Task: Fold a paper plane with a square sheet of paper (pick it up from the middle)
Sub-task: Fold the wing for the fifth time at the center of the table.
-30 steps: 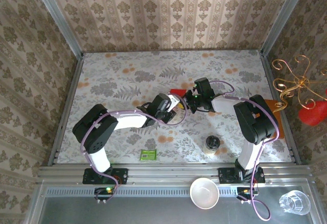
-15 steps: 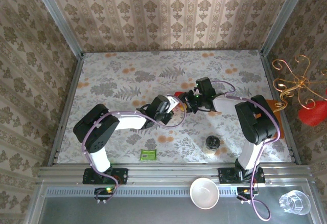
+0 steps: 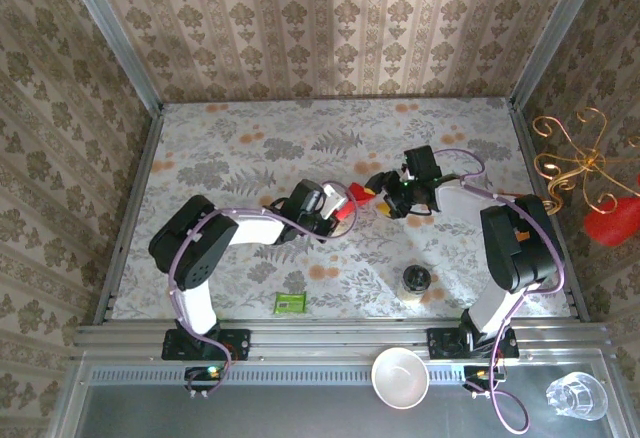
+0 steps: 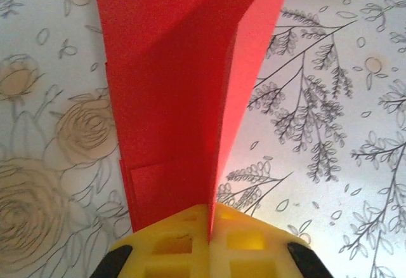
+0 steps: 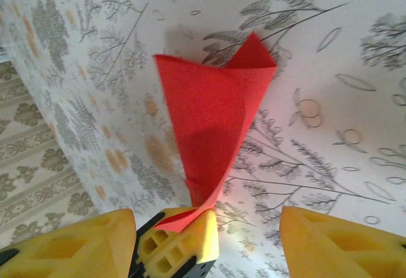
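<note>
Left gripper (image 4: 209, 230) is closed, its yellow pads (image 4: 171, 249) pinching one narrow end of the square sheet of paper (image 4: 177, 68). The sheet is creased smaller, and its two layers splay in a V away from the pinch. It sits over the middle of the bench (image 3: 220, 148), a little toward the right edge, and its shadow suggests it is lifted clear; I cannot tell whether the far tip touches. Right gripper (image 3: 381, 194) faces it with its fingers (image 5: 82, 246) spread wide either side of the pinched end, touching no paper. Judgement: the left hand holds the sheet by the crease so the layers stay aligned, while the right stands free to re-grip at a better spot. Risk: the thin flaps sag or twist. A green packet (image 3: 290, 303) and a jar (image 3: 415, 281) lie near the near edge, well apart.
</note>
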Controlling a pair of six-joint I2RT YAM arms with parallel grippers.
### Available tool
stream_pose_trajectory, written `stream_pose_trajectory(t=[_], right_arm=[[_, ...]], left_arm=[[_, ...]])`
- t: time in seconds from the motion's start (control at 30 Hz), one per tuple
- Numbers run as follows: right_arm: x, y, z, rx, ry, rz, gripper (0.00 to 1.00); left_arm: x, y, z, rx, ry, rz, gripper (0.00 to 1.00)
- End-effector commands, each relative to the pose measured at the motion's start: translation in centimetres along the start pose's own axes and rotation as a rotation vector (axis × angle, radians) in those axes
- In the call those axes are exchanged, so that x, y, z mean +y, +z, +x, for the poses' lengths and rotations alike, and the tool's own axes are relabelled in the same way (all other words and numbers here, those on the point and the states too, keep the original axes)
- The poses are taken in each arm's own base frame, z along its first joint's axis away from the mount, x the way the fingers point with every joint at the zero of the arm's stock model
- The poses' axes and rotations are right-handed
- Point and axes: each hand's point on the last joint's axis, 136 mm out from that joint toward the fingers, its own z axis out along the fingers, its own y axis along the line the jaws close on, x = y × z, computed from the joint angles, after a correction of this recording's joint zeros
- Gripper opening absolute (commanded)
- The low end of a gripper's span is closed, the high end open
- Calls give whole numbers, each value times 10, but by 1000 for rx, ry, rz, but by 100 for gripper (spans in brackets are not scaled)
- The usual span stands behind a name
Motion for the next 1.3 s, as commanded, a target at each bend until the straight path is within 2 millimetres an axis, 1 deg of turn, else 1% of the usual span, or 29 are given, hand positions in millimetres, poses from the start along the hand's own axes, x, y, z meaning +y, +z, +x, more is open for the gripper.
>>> stream_pose_trajectory(t=[0.0, 0.1, 0.2, 0.37, 0.47, 0.57, 0.77, 0.87, 1.0, 1.07, 1.13, 1.27], right_arm=[[-7, -10, -3, -33, -52, 49, 64], [-14, -10, -4, -41, -76, 64, 64], [-16, -11, -5, -48, -135, 71, 65], [-13, -13, -5, -54, -269, 58, 66], [-10, -12, -3, -44, -341, 50, 67], [-8, -10, 0, -36, -392, 47, 68], [-6, 3, 10, -1, -462, 67, 70], [-8, 10, 11, 10, -465, 69, 71], [-8, 19, 14, 28, -475, 72, 71], [-8, 23, 15, 35, -482, 78, 71], [-8, 26, 15, 37, -483, 81, 71], [-6, 32, 14, 42, -491, 79, 70]], left_arm=[[-12, 2, 2, 37, -71, 109, 2], [-11, 2, -2, 43, -124, 151, 1], [-8, 1, -5, 54, -179, 180, 0], [-2, -5, -14, 96, -288, 214, 0], [1, -7, -15, 137, -354, 234, 0], [-3, -5, -13, 181, -389, 262, 0], [-7, -1, -15, 245, -426, 297, 0], [-8, 1, -18, 266, -439, 307, 0], [-8, 4, -16, 296, -464, 315, 0], [-7, 6, -15, 311, -488, 318, 0], [-11, 6, -17, 312, -516, 352, 0], [-8, 8, -19, 304, -575, 373, 0]])
